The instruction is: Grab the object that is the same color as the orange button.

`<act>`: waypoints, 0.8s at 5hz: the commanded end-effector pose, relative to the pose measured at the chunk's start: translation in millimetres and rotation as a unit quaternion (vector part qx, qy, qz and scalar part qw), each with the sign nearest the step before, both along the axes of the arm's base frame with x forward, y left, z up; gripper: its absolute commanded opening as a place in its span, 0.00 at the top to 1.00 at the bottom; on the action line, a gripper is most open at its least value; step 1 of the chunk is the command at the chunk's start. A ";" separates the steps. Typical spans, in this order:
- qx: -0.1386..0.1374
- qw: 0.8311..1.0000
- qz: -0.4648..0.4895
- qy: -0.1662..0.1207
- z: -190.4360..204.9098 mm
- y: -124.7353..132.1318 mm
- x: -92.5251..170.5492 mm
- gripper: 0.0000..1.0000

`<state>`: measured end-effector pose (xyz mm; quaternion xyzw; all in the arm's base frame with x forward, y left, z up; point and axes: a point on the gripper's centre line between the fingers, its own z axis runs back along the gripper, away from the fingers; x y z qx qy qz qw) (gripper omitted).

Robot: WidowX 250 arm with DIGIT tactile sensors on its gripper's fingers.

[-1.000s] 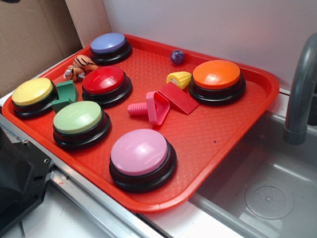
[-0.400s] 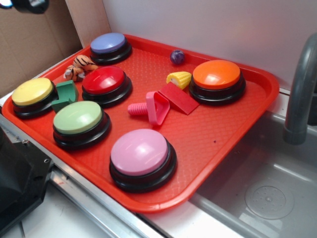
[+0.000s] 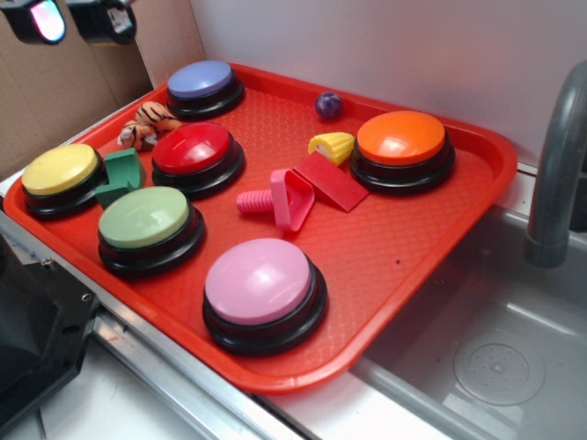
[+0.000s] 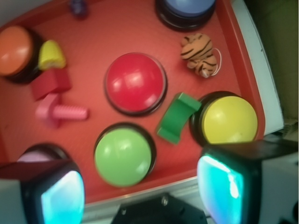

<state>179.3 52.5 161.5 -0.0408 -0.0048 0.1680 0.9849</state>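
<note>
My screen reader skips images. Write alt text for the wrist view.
An open gripper hangs above a red tray; a plush tiger lies between the blue button and yellow button, far from the orange button.

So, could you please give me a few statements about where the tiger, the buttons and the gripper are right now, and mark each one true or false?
1. The plush tiger lies between the blue button and the red button. True.
2. The gripper is shut on the tiger. False: it hangs above the tray's far left corner with its jaws open and empty.
3. The yellow corn toy sits right beside the orange button. True.
4. The green block rests on top of the green button. False: it stands on the tray between the red and yellow buttons.
5. The tiger touches the orange button. False: they are at opposite sides of the tray.
</note>
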 end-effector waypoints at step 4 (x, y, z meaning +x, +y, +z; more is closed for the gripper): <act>0.085 0.980 0.177 -0.039 -76.3 87.6 48.5 0.00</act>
